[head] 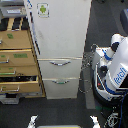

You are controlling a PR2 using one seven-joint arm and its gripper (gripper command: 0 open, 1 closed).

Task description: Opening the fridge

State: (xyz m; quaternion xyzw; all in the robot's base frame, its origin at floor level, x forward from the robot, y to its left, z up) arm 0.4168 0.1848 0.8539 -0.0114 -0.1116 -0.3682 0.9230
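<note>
- The fridge [60, 35] shows a smooth white front, faintly satin.
- Its two drawer handles [60, 63] gleam like polished silver metal.
- The drawer cabinet [20, 60] reads as tan wood, matt.
- The robot body [116, 65] looks like glossy white plastic.
- The floor [60, 110] is dark and dull.

1. Fridge [60, 35]: top cut off by upper frame edge; green-and-white sticker [43, 9] too blurry to read.
2. Robot [114, 70] at exterior view's right: body cut by right edge; blue logo partly legible only.
3. Gripper: can't pick it out; no fingers discernible, state unknown.
4. Wooden cabinet [17, 60]: left side cropped; drawer contents too small to ID.
5. Two white shapes [32, 121] at bottom edge: cut off, unidentifiable.
6. Cables [87, 67] btwn fridge & robot: tangled, ends unclear.
</note>
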